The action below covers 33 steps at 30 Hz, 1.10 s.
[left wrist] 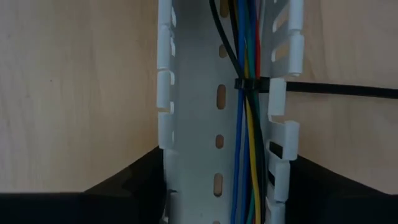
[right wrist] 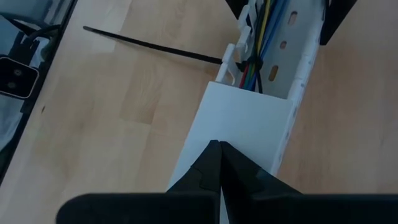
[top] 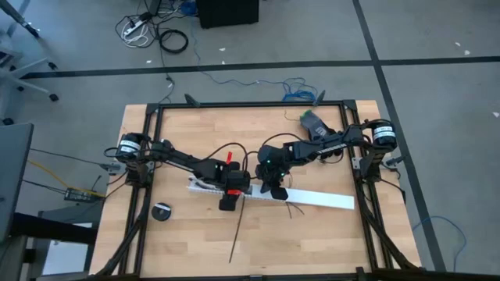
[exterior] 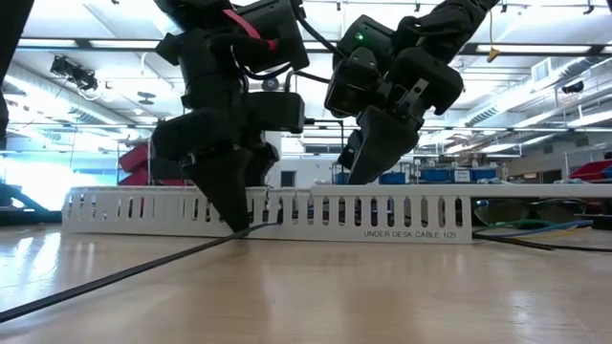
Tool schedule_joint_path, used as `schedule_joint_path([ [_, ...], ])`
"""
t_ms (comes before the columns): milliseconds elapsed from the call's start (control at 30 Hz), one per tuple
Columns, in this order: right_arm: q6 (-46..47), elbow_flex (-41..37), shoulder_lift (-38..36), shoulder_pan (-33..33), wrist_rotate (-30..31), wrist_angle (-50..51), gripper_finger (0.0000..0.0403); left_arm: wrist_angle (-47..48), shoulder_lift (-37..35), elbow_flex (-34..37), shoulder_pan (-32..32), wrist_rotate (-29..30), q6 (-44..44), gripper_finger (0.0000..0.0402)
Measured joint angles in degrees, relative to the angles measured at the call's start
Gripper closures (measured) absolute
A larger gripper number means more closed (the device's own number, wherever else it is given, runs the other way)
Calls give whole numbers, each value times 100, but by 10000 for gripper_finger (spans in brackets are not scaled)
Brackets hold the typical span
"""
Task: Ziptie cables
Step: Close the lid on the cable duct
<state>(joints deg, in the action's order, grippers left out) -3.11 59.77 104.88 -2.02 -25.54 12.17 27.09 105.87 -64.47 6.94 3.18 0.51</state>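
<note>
The thin black plastic ziptie (left wrist: 323, 90) wraps the coloured cables (left wrist: 247, 137) between the open left jaws; the right jaws are closed.

Grey concrete floor (top: 437, 101) crossed by dark seam lines (top: 273, 66). Loose black cords (top: 173, 40) and a white power strip (top: 134, 25) lying beyond the table's far edge, beside a black box (top: 227, 12). Blue cable (top: 295, 90) coiled near the far rail. Office chair base (top: 23, 55) at the left. Light wooden tabletop (top: 195, 242) inside a black metal frame (top: 234, 106). Across the room: bright strip ceiling lights (exterior: 550, 43), white ceiling beams (exterior: 115, 19), blue storage bins (exterior: 435, 176), red equipment (exterior: 134, 158).
</note>
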Motion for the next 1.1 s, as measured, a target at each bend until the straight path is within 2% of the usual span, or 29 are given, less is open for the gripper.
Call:
schedule_joint_path([
  [333, -42, 2, 9, -55, -40, -74, 403, -110, 4, 0, -2, -164, -13, 167],
  [733, -35, 15, 11, -52, -13, -9, 403, -629, 0, -28, -2, -385, -94, 85],
  [1100, -13, 15, 11, -55, -11, -3, 403, -857, 2, -19, -2, -347, -34, 94],
])
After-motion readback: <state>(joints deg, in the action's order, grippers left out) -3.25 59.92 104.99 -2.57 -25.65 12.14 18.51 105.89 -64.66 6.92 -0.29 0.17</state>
